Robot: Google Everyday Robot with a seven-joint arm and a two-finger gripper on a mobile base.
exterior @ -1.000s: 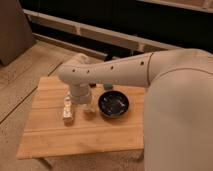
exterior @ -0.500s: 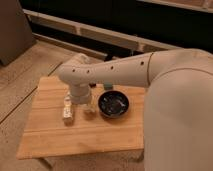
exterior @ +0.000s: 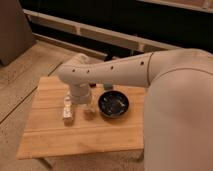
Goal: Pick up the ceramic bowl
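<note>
The ceramic bowl (exterior: 113,104) is round, shallow and glossy black with pale glints inside. It sits upright on the wooden table (exterior: 75,132), right of the middle. My gripper (exterior: 81,101) hangs at the end of the pale arm, well above the table just left of the bowl and apart from it. A small pale beige cup (exterior: 90,110) stands between the gripper and the bowl.
A pale bottle-like object (exterior: 66,111) stands on the table left of the gripper. Small dark items (exterior: 107,86) sit at the table's back edge behind the arm. My bulky arm (exterior: 150,75) covers the table's right side. A dark wall with a ledge runs behind.
</note>
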